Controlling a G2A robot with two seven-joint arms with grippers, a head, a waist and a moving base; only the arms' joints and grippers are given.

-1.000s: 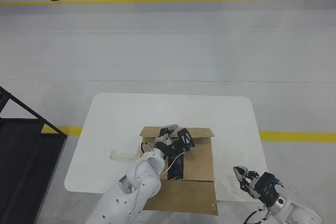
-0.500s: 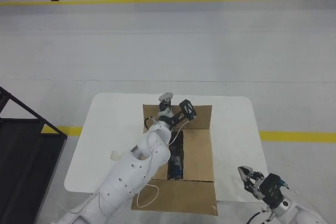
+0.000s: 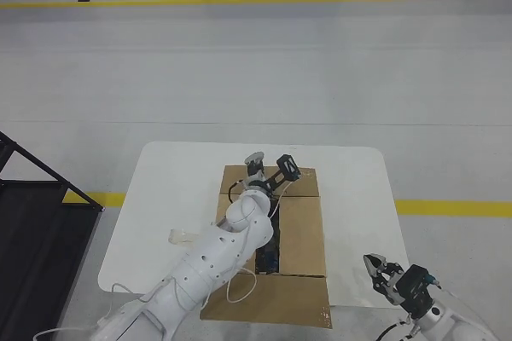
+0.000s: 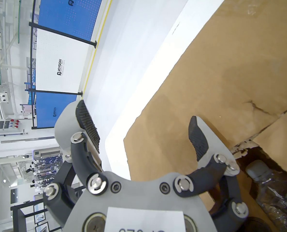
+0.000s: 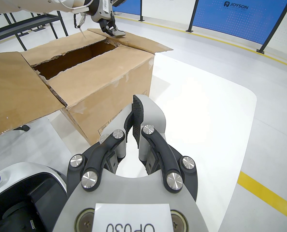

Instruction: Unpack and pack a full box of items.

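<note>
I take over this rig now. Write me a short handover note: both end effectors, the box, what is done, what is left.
Left end effector: open, empty, at the far flap of the box.
Right end effector: shut, empty, over the near right corner of the table, apart from the box.
Box: mid-table. Both end flaps are folded out; the two long flaps lie over the top with a gap between them. A bottle shows inside.
Done: box partly opened.
Left: open the long flaps, unpack the items, pack them again.
</note>
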